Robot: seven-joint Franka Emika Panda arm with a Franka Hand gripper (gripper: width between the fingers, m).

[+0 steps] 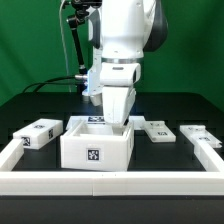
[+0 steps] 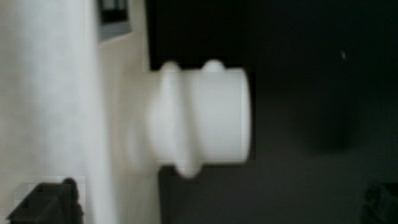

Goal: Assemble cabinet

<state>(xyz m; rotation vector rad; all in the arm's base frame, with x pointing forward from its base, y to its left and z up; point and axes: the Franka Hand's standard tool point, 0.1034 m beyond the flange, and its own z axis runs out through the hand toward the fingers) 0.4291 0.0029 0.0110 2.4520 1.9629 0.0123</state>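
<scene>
Over the cabinet (image 1: 96, 150), beside its far wall, the pincer (image 1: 117, 118): open and empty.

White parts with black-and-white tags on a black table.

The large white plastic open box (image 1: 97, 150) carries a black-and-white square marker tag on its near face. The small white plastic block (image 1: 38, 133) at the exterior view's left and the flat white plastic piece (image 1: 157, 130) at its right bear the same pattern. The long white border rail (image 1: 160, 180) is plain, the matt table (image 1: 30, 110) is black, and the flat backdrop wall (image 1: 25, 40) is green.
</scene>
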